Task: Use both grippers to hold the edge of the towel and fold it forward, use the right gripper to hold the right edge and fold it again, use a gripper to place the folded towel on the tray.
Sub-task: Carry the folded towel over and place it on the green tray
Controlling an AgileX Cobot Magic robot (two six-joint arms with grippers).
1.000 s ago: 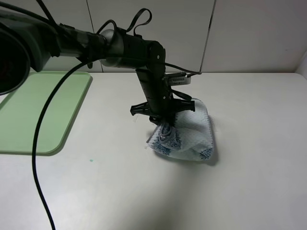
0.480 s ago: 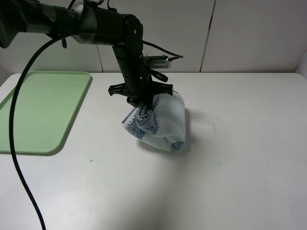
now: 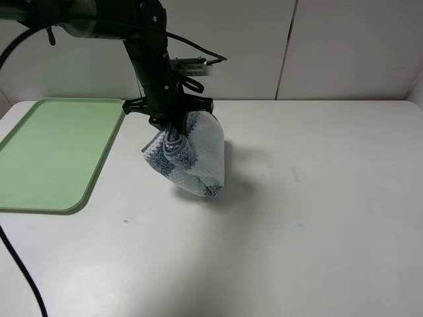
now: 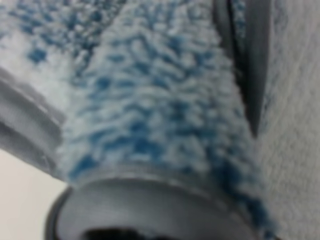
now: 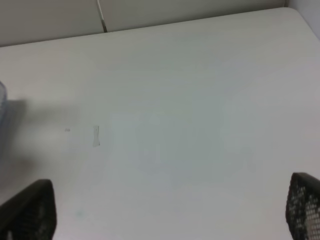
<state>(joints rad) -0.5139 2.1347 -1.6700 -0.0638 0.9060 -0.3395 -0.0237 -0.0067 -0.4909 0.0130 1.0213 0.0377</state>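
The folded towel [image 3: 195, 162], white and blue-grey and fluffy, hangs bunched from my left gripper [image 3: 173, 130], which is shut on its upper part. It is lifted off the table, just right of the pale green tray [image 3: 53, 152]. The left wrist view is filled with blurred towel pile [image 4: 150, 100] pressed close to the camera. The towel's edge can be made out in the bunch. My right gripper [image 5: 170, 212] is open, its black fingertips [image 5: 30, 212] wide apart over bare table, and it holds nothing. It does not show in the exterior high view.
The white table [image 3: 317, 198] stretches to the right and front of the towel. A white panelled wall [image 3: 344, 46] stands behind the table. A black cable [image 3: 20, 271] hangs at the front left.
My left gripper has carried the towel up and to the left, from mid-table to beside the tray's right rim. The right gripper stays open.
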